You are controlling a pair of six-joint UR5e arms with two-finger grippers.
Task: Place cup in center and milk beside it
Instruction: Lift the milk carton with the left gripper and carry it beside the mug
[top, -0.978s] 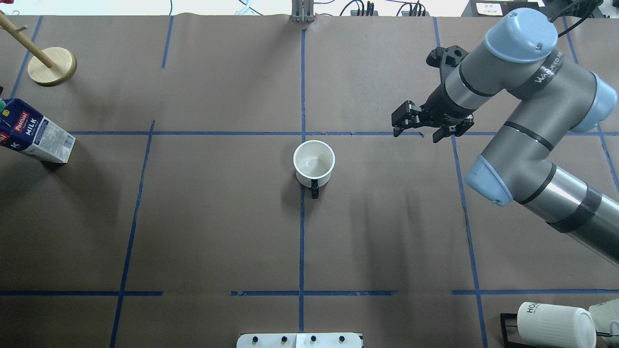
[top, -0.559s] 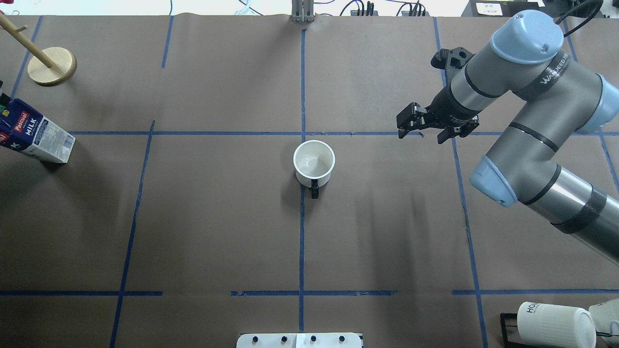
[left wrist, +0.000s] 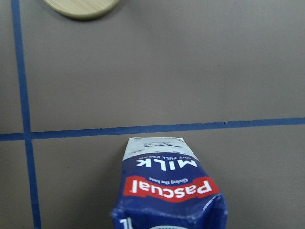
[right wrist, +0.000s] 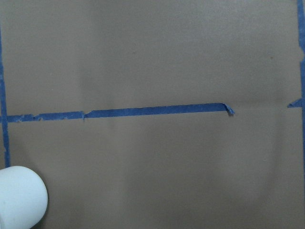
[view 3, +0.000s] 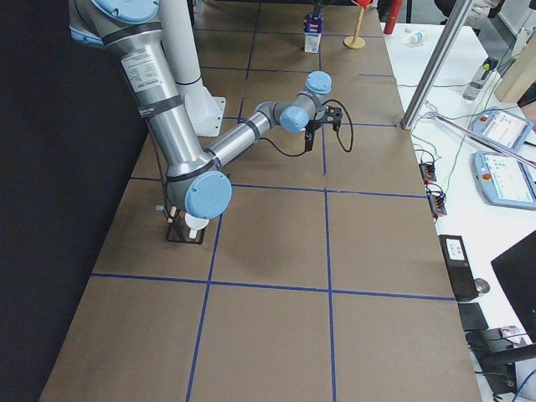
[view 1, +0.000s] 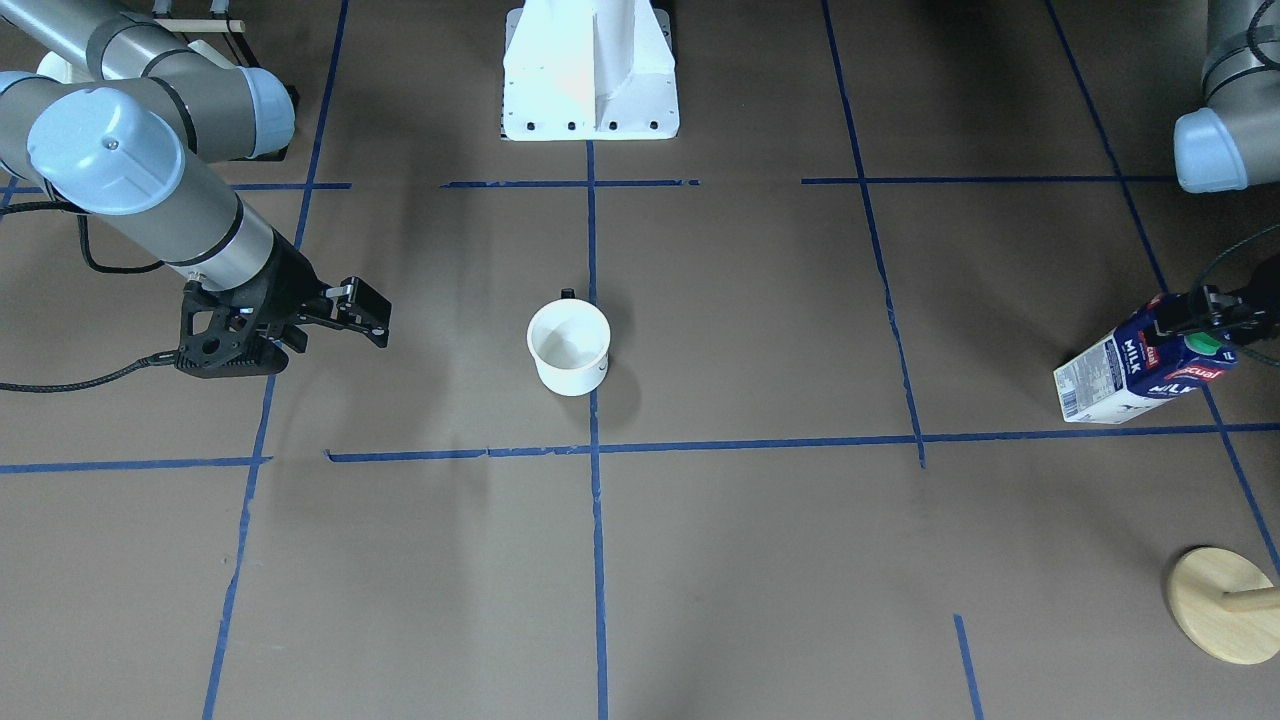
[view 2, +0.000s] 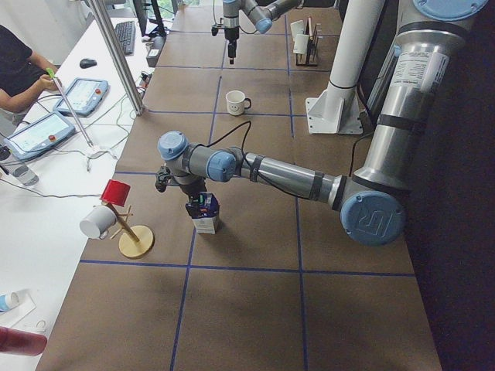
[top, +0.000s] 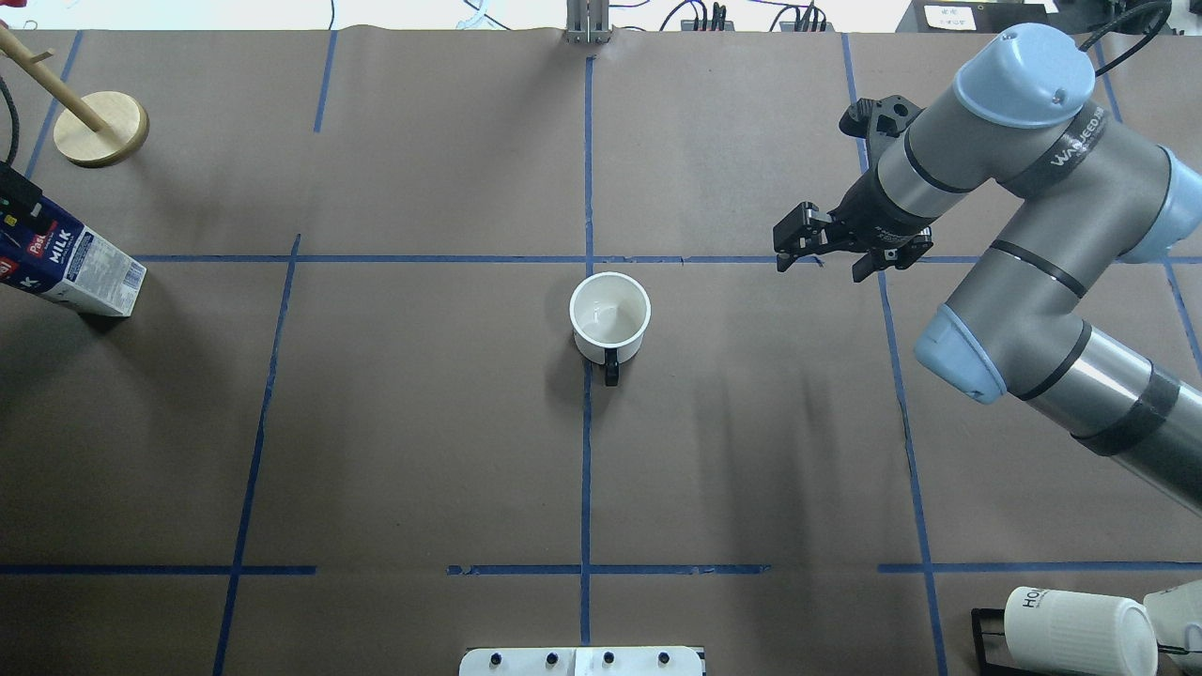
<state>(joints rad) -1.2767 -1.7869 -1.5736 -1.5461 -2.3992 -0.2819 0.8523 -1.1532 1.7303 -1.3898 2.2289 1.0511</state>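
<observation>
Twice over, in the front-facing and left-end views, found the left fingers (view 1: 1180, 312) set astride the gable top of the navy-blue and white milk carton with the round green cap (view 1: 1120, 378). Could not tell whether pressed against the carton's sides or merely around them. Noted the carton upright on the brown paper-covered counter (top: 423, 422), straight below those fingers, far out toward the robot's left end and well apart from the middle stretch of the tape grid (top: 657, 422). Spotted the round pale wooden stand base (top: 100, 129) near the left fingers, on their far side from the robot.

Saw the right fingers (top: 796, 237) spread apart and holding nothing, above the counter. Located the smooth white tapered cup with the dark handle (top: 608, 314) well apart from the right fingers, off to their left and slightly nearer the robot. Found it upright and mouth-up on the central blue tape line (top: 586, 469), within that middle stretch, with the handle toward the robot. Marked a ribbed white mug (top: 1075, 631) on a black rack, well apart from the right fingers, back at the counter's near right corner.
</observation>
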